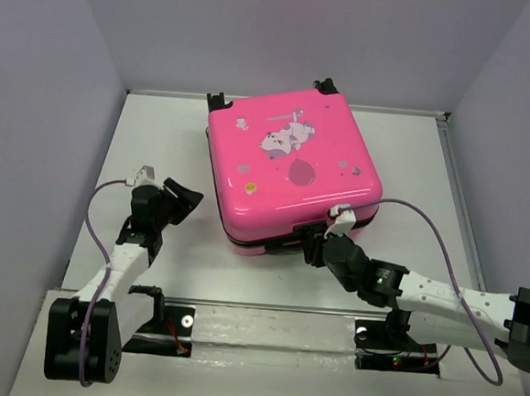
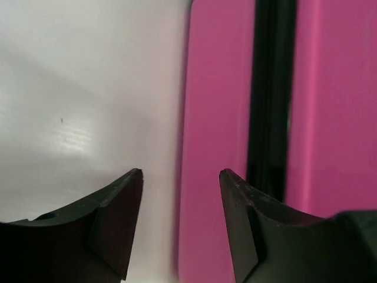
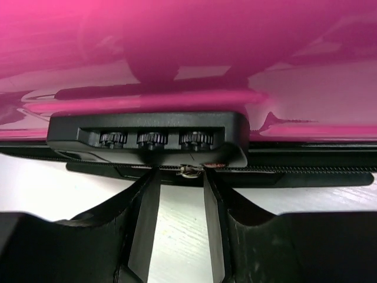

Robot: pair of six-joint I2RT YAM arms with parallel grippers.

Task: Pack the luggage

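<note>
The luggage point(image 1: 291, 163), a hot-pink hard-shell case with a cartoon animal print, lies flat and closed in the middle of the white table. My left gripper point(image 1: 184, 201) stands open and empty just off its left side; the left wrist view shows the pink shell point(image 2: 215, 118) and its black zipper seam point(image 2: 271, 88) ahead of the gripper point(image 2: 179, 174). My right gripper point(image 1: 314, 248) is at the case's near edge, open. Its tips point(image 3: 181, 174) flank a small metal zipper pull point(image 3: 189, 171) under the black combination lock point(image 3: 147, 132) without pinching it.
Grey walls enclose the table point(image 1: 160, 135) on the left, back and right. A metal rail point(image 1: 273, 332) with the arm mounts runs along the near edge. A purple cable point(image 1: 437, 234) loops above the right arm.
</note>
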